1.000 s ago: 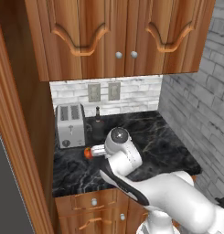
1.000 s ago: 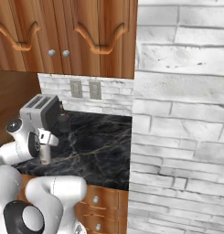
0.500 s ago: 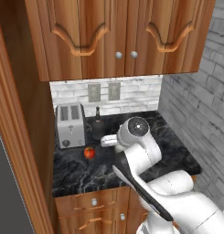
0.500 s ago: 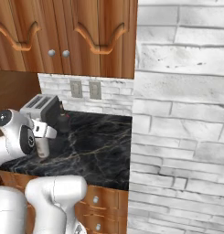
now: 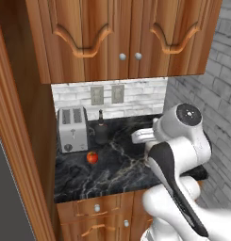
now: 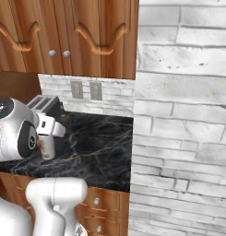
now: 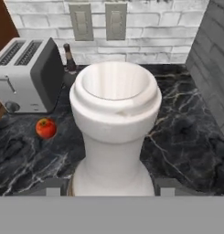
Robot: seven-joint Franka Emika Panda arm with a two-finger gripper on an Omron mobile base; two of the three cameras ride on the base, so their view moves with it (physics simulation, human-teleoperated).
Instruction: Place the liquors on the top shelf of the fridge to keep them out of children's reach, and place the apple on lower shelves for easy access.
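Above counter, gripper holds pale bottle upright.

Light was even and soft throughout, with no hard glare. The cabinets cast no dim band over the backsplash. The black marble counter stayed dark and matte. All views looked coarse and slightly blurred, the pale bottle softest up close.

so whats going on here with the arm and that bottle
The gripper is shut on the pale liquor bottle, holding it above the black counter. The dark liquor bottle stands by the toaster, and the apple sits on the counter in front of the toaster.
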